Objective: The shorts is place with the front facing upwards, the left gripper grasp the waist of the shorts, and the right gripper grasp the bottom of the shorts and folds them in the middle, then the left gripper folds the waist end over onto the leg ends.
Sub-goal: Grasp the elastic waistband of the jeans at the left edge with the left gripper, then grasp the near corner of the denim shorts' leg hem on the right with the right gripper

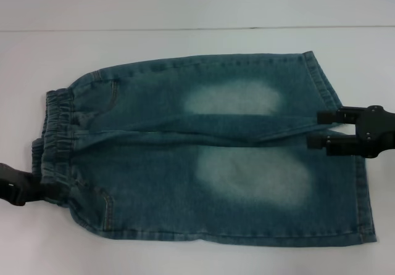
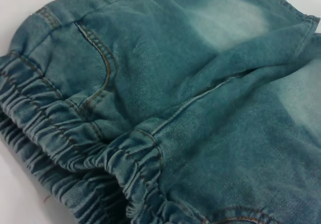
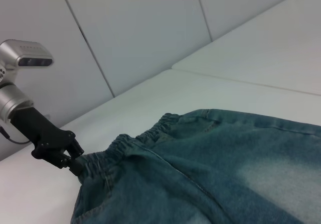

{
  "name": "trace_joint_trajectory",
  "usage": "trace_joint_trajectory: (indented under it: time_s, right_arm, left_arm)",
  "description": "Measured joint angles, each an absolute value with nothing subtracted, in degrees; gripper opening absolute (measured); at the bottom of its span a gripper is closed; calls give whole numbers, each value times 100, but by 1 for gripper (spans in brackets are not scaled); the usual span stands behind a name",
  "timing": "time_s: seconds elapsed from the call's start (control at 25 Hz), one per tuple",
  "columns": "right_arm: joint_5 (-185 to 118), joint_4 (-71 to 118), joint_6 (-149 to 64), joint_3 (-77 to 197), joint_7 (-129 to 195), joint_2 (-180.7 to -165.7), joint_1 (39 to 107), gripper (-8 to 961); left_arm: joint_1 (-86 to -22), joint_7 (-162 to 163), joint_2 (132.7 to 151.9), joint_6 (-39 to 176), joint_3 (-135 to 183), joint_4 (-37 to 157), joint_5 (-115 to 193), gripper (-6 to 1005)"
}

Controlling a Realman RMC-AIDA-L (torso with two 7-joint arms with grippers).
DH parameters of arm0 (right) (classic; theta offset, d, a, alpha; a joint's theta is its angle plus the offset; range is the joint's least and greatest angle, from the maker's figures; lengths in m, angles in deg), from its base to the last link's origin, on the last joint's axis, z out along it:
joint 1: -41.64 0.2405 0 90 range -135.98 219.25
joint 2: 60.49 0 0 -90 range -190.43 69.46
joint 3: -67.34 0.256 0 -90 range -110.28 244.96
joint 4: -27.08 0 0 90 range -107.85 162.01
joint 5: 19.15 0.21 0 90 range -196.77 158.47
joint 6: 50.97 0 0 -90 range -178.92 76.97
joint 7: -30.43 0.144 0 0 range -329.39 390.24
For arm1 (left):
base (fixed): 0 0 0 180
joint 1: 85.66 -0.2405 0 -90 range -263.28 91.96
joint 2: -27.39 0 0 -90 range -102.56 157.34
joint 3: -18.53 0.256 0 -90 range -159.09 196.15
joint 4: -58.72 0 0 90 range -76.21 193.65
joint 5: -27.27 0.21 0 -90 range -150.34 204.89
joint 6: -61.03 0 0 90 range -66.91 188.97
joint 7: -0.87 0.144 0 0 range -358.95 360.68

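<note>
On the white bench [image 1: 185, 259] — shorts [image 1: 203, 151] flat, front up, unfolded.
We see our left claw [image 1: 54, 192] closing on the waistband's near corner and our right claw [image 1: 318, 129] open at the leg hems; both folds remain to do.

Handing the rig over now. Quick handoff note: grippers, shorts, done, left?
Left gripper: at the near corner of the waist, closing on the elastic edge; the right wrist view shows its fingers at the fabric.
Right gripper: at the leg ends, fingers apart, over the hem near the split between the legs. Not gripping yet.
Shorts: flat on the white table, front up, waist toward the robot's left, legs toward its right.
Done: shorts laid out, waist grasp under way.
Left: right gripper takes the hem, fold in the middle, then fold the waist end over onto the leg ends.
</note>
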State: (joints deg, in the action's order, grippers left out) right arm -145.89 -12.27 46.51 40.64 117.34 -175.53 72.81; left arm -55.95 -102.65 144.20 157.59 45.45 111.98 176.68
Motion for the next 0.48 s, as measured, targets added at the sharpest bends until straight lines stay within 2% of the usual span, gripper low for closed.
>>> trace_joint_trajectory:
  time_s: [0.28,0.48]
  right_arm:
    - [-14573,-1217,4660,4098,11743,-17553,7276,801]
    - [-14369,-1257,4865,4081,12172,-17479,7324,798]
  left_arm:
    - [-5594,-10218,14435,15800,4552,11198,17668,94]
    - [-5533,-10199,14454,15915,4542,11191,17654,36]
